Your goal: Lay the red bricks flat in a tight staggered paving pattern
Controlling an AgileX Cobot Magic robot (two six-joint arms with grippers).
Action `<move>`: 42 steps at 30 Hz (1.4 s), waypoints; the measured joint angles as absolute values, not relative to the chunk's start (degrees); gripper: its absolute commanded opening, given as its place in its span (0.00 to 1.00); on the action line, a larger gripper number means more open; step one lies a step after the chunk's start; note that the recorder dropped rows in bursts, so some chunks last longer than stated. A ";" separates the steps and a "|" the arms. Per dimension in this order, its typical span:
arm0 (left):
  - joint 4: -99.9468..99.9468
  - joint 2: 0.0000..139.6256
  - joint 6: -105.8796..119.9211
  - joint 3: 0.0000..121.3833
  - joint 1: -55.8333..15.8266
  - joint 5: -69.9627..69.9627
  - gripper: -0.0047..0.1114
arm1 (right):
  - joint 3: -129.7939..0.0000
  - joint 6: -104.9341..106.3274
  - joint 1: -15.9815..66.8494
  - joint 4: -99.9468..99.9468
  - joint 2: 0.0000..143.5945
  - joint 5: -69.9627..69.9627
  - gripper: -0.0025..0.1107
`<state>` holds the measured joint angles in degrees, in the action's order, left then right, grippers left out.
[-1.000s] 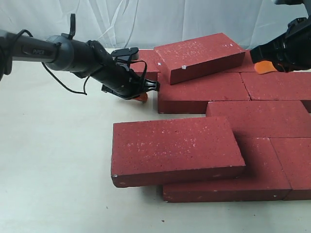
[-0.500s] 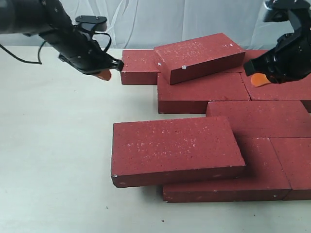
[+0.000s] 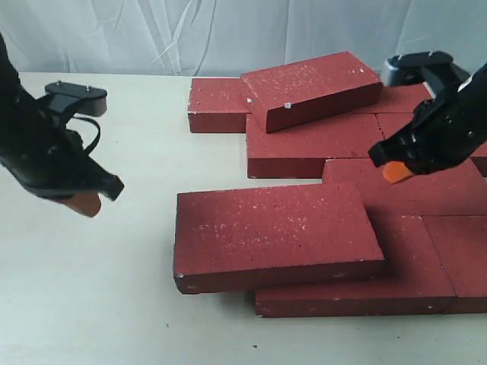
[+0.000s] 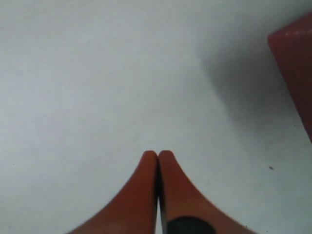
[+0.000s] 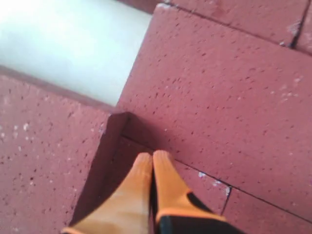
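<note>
- the left gripper (image 3: 84, 204) had pulled away from the back bricks to the left side of the frame, over the bare table (image 3: 99, 304).
- the right gripper (image 3: 396, 172) had come down from the upper right to the middle right, over the red bricks (image 3: 319, 141).
- no brick had moved. the front brick (image 3: 274, 232) and the back brick (image 3: 312, 87) still lay crooked on top of others, so the paving was not done.
- both grippers had their jaws pressed together and held nothing. i could not tell if the right tip touched a brick.
</note>
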<state>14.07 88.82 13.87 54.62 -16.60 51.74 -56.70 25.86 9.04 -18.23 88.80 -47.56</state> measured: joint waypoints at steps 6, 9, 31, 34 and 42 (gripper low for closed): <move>21.19 88.29 19.52 46.24 -22.36 41.79 0.04 | -51.91 12.54 14.79 -5.88 88.80 -43.26 0.01; 23.69 88.80 19.92 45.95 -26.58 37.20 0.04 | -51.91 11.61 17.23 -5.49 88.80 -42.88 0.01; 41.66 93.93 27.34 45.67 -27.39 33.66 0.04 | -50.18 14.92 18.36 -12.30 89.78 -43.51 0.01; 41.55 93.93 27.97 45.67 -27.39 33.66 0.04 | -50.18 15.67 18.36 -13.09 89.78 -43.49 0.01; 39.11 92.64 28.76 46.06 -27.39 33.38 0.04 | -51.59 18.99 18.26 -16.23 89.45 -45.12 0.01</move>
